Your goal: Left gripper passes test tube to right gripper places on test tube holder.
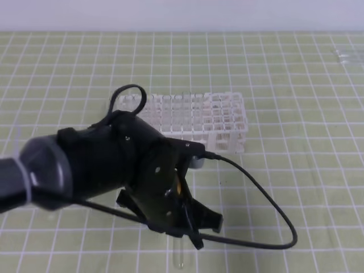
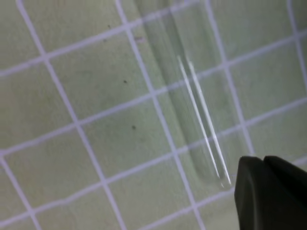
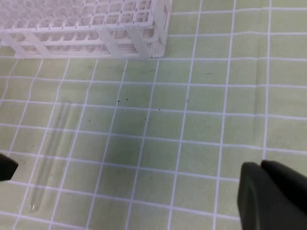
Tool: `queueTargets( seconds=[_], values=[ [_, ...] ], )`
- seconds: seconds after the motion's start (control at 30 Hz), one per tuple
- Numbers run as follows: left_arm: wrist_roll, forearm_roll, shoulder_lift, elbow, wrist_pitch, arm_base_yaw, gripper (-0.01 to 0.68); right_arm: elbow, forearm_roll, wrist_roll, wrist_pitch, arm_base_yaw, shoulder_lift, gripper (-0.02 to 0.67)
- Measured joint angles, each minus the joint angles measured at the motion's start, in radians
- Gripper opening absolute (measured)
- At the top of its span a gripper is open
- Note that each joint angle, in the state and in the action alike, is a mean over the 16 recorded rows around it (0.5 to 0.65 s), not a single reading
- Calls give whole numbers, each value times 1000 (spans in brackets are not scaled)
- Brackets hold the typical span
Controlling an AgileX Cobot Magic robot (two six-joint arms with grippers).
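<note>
Jaws of the black left gripper (image 1: 190,224) hover spread and empty above the slim clear glass test tube (image 3: 48,155), lying flat on the green gridded table (image 1: 296,85) near the white lattice test tube holder (image 1: 196,118). Light, slippery and fragile, it likely wants a gentle mid-length pinch.

My one visible arm reaches in from nine o'clock toward five o'clock. Its gripper (image 1: 190,224) hangs low, jaws spread and nothing between them. My other gripper's fingertips (image 3: 273,191) stand apart, empty.
</note>
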Motion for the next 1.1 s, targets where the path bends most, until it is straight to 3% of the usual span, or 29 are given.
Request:
queueTargets(
  seconds=[0.37, 1.1],
  values=[
    [16, 30, 72, -64, 41, -5, 23, 0, -16, -1, 3, 25, 0, -2],
    [-120, 30, 197, -119, 102, -5, 43, 1, -17, -2, -18, 38, 17, -2]
  ],
)
